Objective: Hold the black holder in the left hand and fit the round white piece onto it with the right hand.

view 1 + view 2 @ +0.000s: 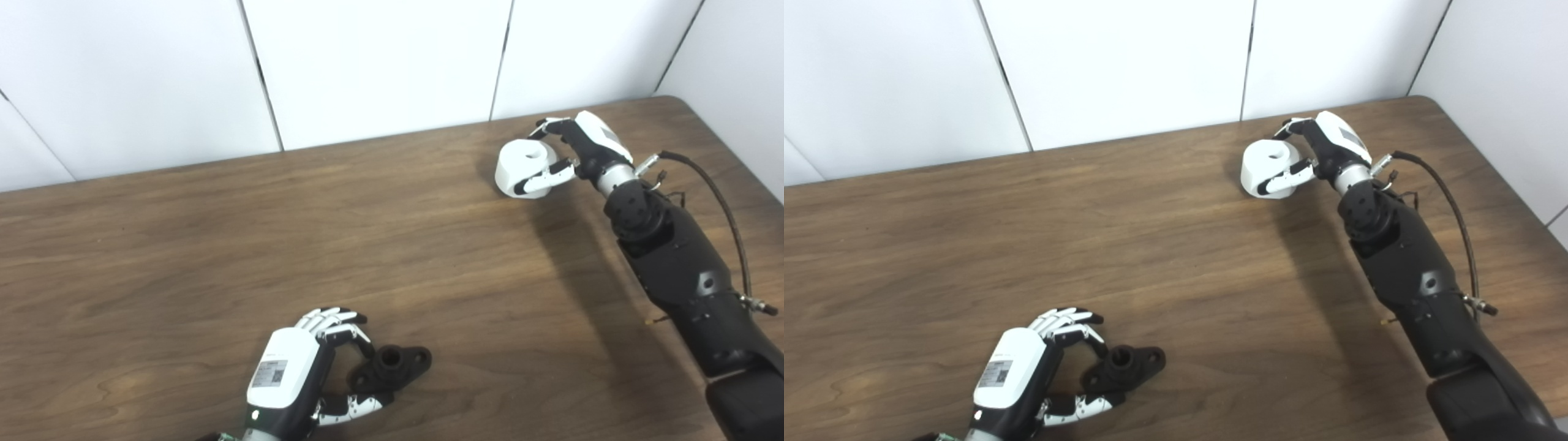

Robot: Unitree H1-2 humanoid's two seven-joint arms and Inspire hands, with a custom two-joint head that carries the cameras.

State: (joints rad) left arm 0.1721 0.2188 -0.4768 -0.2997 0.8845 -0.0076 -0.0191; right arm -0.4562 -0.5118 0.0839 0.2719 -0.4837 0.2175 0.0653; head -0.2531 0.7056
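While the left hand (294, 373) curls around the black holder (392, 367) low on the counter (184, 245), the round white piece (523, 166), with the right hand (572, 153) closing around it, sits well apart, up and to the right.

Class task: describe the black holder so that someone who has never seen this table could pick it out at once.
Start at the wooden table and go to its near edge, left of centre, where the left robot hand curls. The black holder lies by its fingers: small, dark, with a raised round collar, unlike the round white piece far right.
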